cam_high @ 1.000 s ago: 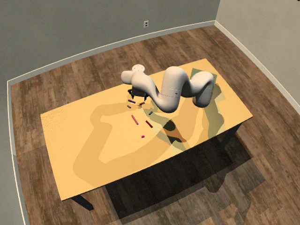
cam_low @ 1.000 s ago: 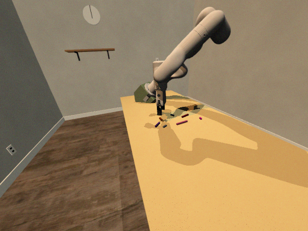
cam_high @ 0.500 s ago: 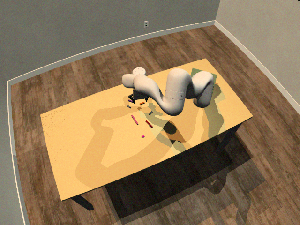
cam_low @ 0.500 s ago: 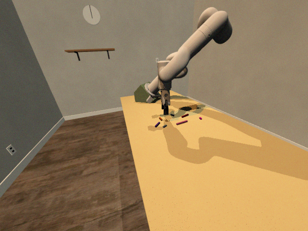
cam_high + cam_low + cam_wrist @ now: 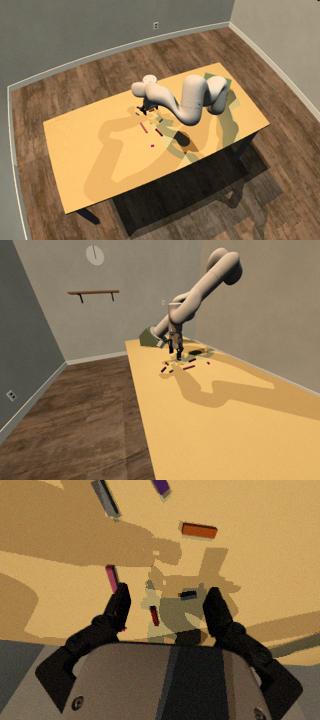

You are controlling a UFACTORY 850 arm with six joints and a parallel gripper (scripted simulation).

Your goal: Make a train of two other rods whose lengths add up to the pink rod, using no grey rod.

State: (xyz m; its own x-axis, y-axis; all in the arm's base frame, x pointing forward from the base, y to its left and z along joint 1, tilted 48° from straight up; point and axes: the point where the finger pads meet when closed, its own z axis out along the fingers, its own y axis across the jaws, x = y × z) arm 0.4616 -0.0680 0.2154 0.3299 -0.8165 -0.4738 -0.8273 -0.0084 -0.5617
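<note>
The pink rod (image 5: 143, 127) lies flat near the table's middle, with the red rod (image 5: 158, 132) just right of it and the small magenta rod (image 5: 152, 145) nearer the front. The orange rod (image 5: 151, 109), the purple rod (image 5: 138, 106) and a grey rod (image 5: 137, 113) lie by the gripper; a second grey rod (image 5: 160, 120) lies right of them. My gripper (image 5: 147, 108) is open and empty, hovering above the table. In the wrist view the gripper (image 5: 167, 597) frames the second grey rod (image 5: 188, 594) and the red rod (image 5: 154, 615); the pink rod (image 5: 112, 578) is partly hidden by the left finger. The orange rod (image 5: 199, 530) lies beyond.
The arm's green base (image 5: 217, 80) stands at the table's back right corner. The arm's own links arch behind and to the right of the rods in the top view. In the exterior view the gripper (image 5: 175, 353) hangs over the rod cluster near the table's left edge.
</note>
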